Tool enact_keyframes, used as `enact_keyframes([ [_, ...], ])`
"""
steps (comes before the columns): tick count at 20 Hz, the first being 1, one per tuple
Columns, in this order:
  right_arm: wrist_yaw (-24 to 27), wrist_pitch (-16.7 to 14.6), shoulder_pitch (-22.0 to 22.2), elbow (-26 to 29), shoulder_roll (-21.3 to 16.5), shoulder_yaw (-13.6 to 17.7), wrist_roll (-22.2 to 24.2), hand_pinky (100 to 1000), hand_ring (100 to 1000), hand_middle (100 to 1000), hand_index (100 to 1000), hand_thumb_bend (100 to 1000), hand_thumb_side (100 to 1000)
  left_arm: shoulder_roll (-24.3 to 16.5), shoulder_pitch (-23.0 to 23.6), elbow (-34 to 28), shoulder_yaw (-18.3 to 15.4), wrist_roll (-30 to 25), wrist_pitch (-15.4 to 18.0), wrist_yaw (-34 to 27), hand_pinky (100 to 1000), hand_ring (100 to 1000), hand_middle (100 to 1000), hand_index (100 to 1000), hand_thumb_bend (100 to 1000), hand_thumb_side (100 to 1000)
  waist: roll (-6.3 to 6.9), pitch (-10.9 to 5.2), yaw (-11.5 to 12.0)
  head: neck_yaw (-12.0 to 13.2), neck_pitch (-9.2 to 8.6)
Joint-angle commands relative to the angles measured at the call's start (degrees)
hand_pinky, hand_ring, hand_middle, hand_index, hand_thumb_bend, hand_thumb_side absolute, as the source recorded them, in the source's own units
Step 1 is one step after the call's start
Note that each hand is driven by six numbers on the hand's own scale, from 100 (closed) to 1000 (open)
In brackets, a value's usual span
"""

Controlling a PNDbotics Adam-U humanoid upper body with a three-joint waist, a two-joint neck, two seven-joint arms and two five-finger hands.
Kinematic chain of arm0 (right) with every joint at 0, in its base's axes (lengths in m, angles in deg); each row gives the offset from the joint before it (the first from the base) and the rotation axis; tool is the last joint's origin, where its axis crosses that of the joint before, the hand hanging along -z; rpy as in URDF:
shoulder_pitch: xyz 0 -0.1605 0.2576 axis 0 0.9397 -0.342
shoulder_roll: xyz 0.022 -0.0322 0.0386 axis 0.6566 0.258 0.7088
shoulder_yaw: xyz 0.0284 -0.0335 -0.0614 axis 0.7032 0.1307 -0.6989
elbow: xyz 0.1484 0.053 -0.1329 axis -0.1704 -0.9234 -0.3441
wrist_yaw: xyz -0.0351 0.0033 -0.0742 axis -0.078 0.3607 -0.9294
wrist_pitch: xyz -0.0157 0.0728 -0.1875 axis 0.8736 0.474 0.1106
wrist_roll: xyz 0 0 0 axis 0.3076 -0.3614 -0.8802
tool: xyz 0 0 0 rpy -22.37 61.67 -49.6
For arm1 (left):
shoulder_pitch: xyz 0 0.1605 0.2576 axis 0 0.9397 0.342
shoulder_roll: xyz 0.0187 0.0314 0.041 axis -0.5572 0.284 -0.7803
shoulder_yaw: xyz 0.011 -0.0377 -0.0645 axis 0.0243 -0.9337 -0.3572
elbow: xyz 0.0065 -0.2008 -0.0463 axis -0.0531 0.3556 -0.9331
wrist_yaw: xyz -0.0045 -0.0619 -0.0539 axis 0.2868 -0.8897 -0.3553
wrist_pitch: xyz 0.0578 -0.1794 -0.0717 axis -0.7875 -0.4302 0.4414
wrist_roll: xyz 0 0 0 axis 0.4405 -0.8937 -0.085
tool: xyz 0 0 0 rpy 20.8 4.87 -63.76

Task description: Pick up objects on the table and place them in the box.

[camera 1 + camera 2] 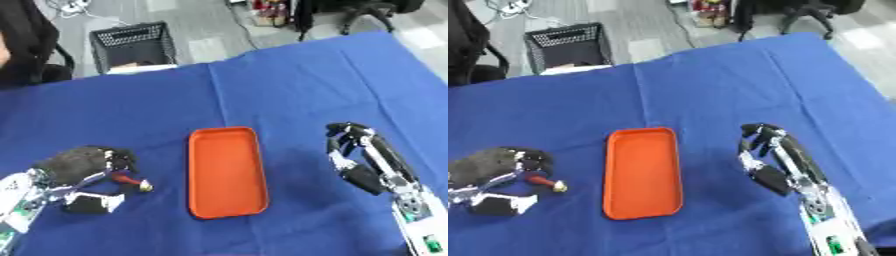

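An orange shallow box (pixel 226 171) lies in the middle of the blue table with nothing inside it. At the lower left, my left hand (pixel 80 161) rests low over the cloth, its fingers open beside a small red thing with a tan tip (pixel 131 181) that sticks out towards the box. The part of the red thing behind the hand is hidden. To the right of the box, my right hand (pixel 773 150) stands above the table with fingers relaxed, pointing away from me, holding nothing.
The blue cloth (pixel 289 85) covers the whole table. Beyond its far edge a black mesh basket (pixel 131 42) stands on the grey floor, with chair legs (pixel 363 15) further right.
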Motion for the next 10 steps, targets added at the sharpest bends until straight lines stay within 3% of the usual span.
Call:
enact_keyframes([
  [1, 0.24, -0.02, -0.16, 0.62, -0.93, 0.13, 0.24, 491, 594, 691, 849, 100, 683, -0.64, -0.55, -0.54, -0.02, 0.56, 0.05, 1.01, 735, 812, 817, 790, 177, 487, -0.07, -0.83, 0.01, 0.38, -0.43],
  [10, 0.21, -0.02, -0.2, 0.66, -0.9, 0.13, 0.26, 491, 594, 692, 849, 100, 682, -0.06, 0.24, -1.05, 0.38, 3.1, 0.07, 6.31, 724, 813, 814, 771, 224, 423, -0.09, -0.8, 0.04, 0.35, -0.43],
])
